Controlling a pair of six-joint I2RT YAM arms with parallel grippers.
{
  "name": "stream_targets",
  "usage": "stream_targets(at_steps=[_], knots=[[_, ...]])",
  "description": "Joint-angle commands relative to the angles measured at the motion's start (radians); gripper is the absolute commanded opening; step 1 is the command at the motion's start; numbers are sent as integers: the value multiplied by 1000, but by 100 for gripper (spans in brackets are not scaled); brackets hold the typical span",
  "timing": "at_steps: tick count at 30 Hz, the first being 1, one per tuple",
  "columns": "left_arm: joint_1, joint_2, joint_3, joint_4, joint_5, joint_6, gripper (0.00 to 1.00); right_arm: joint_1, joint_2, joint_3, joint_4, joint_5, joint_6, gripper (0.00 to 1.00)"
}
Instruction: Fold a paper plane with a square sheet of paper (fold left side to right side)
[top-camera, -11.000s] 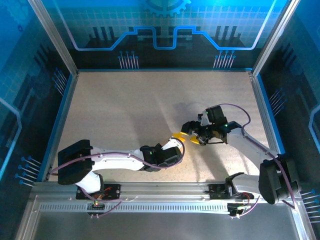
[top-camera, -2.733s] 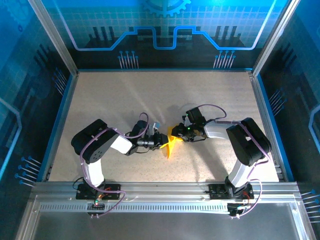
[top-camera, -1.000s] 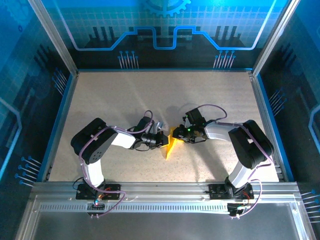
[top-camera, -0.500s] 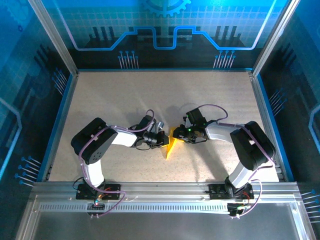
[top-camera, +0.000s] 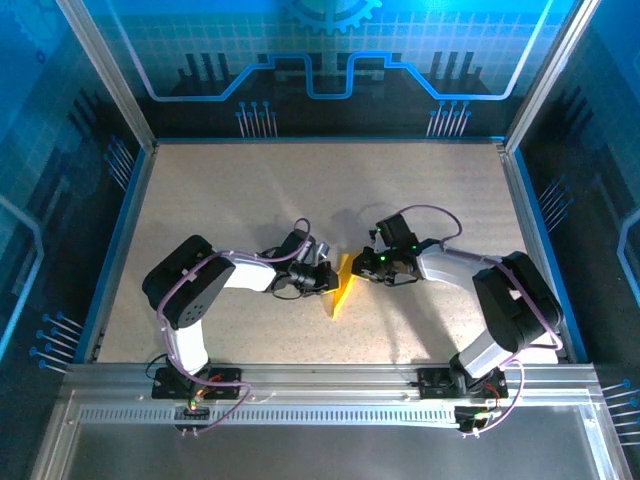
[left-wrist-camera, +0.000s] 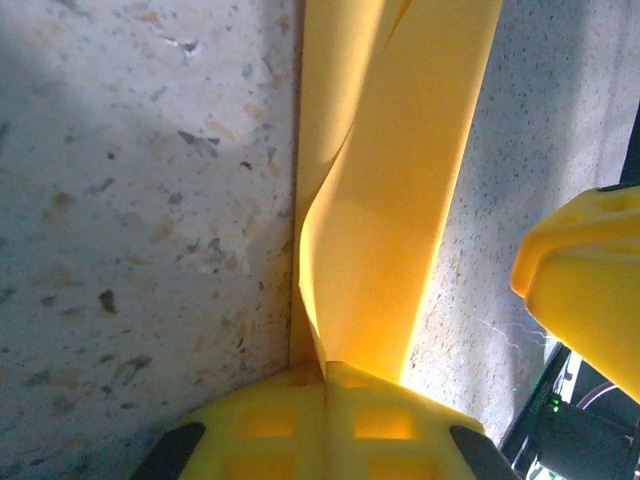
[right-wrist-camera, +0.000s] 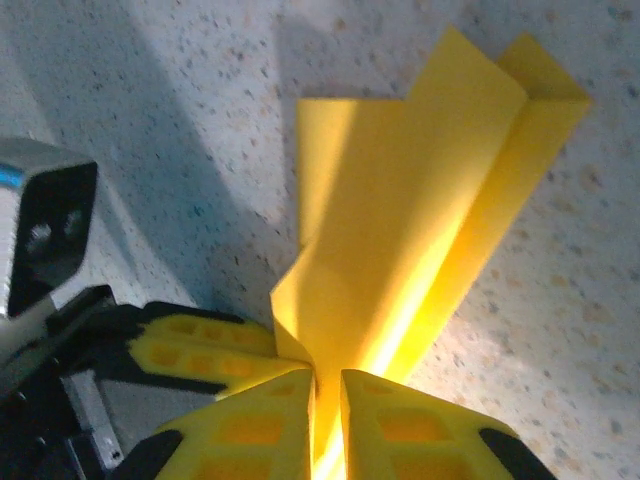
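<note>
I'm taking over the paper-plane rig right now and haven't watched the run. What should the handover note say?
Left pincer: shut on the folded yellow paper.
Right pincer: closing on the same paper, from the opposite side.
Paper: a narrow, layered, creased strip at mid-table, pointed end toward the arm bases. I cannot tell whether it rests on the surface.
Done: several folds are in.
Left: probably the final creases, then release.

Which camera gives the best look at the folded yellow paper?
The right wrist view: the folded yellow paper shows its layered flaps and far corners, between the right gripper's closing fingers. The left wrist view gives a close, buckled strip; the top view, a small wedge.
</note>
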Motion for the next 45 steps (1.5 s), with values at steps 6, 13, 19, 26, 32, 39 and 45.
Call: stream_targets(at_steps=[6, 13, 19, 26, 32, 39, 45], knots=[[-26, 82, 3, -52, -157, 43, 0, 17, 109, 68, -15, 1, -22, 15], [-26, 85, 7, -55, -157, 43, 1, 20, 128, 64, -51, 31, -35, 15], [-26, 90, 11, -56, -156, 43, 3, 20, 137, 55, -62, 45, -36, 14], [-26, 90, 8, -47, -154, 40, 3, 21, 157, 33, -56, 54, -33, 14], [-19, 31, -7, -40, -152, 44, 6, 19, 160, -6, -69, 75, -32, 9], [24, -152, 14, -125, -127, 86, 17, 16, 153, -41, -98, 105, -51, 3], [26, -290, 46, -285, -128, 147, 13, 14, 149, -49, -106, 123, -53, 2]])
